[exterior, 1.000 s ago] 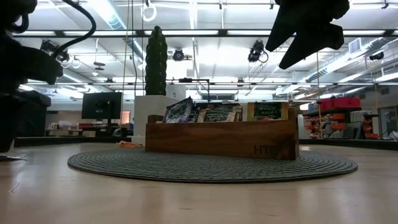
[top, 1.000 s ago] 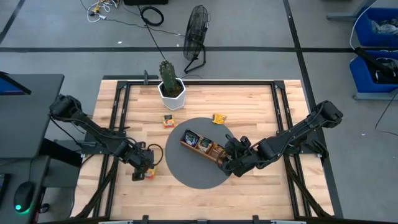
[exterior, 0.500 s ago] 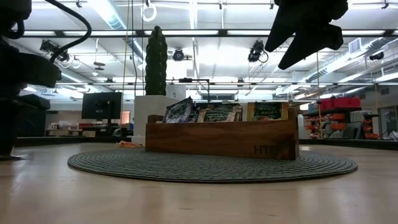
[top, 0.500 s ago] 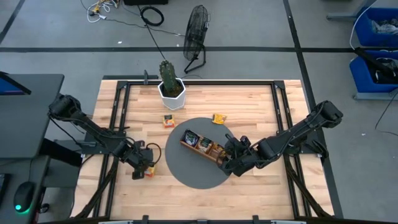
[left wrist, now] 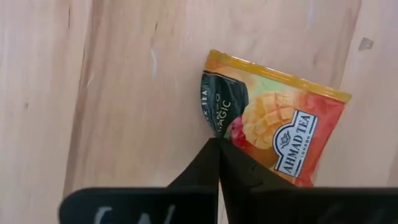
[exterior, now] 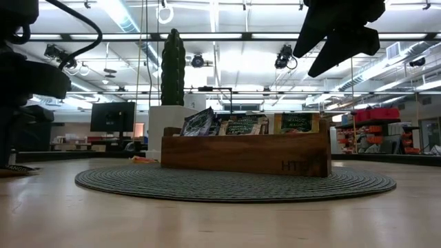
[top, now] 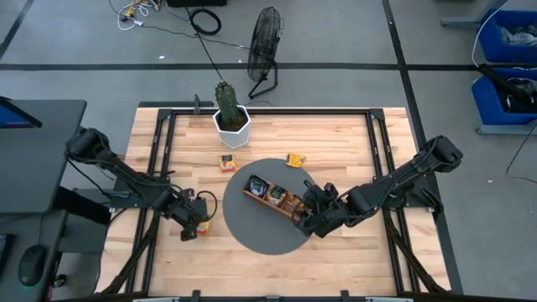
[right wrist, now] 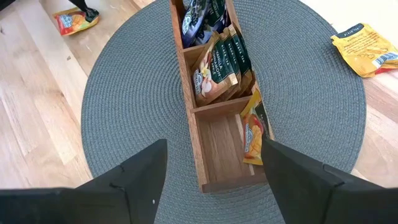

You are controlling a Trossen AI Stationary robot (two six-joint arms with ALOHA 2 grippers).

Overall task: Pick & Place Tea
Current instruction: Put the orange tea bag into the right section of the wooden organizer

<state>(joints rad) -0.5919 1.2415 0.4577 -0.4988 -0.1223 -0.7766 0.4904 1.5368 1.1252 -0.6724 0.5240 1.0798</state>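
Observation:
An orange tea packet [left wrist: 277, 124] lies on the wood near the table's left edge. My left gripper [left wrist: 217, 144] is shut at the packet's edge; in the high view it [top: 195, 227] stands left of the round grey mat [top: 252, 235]. My right gripper [right wrist: 217, 186] hangs open above the near-right end of the wooden tray [top: 273, 197]. The tray holds dark, beige and orange packets [right wrist: 214, 59]. Two loose packets lie on the table beyond the mat, one orange [top: 226, 162] and one yellow [top: 294, 159]. My left gripper has the orange packet's edge [left wrist: 229, 132] pinched between its two fingertips, near the corner with the dark print. The fingers come from above, pointing steeply down. The rest of the packet lies on the table, with its dark side curled up a little beside the fingers.
A cactus in a white pot [top: 229, 113] stands at the far edge, left of centre. The tray sits slantwise on the mat, and its end compartment [right wrist: 221, 146] under my right gripper holds one orange packet [right wrist: 252, 134] leaning on the side wall. Bare wood lies near and to the right.
My left gripper has shut its fingers on the orange packet's edge while staying in place. The packet remains on the table.

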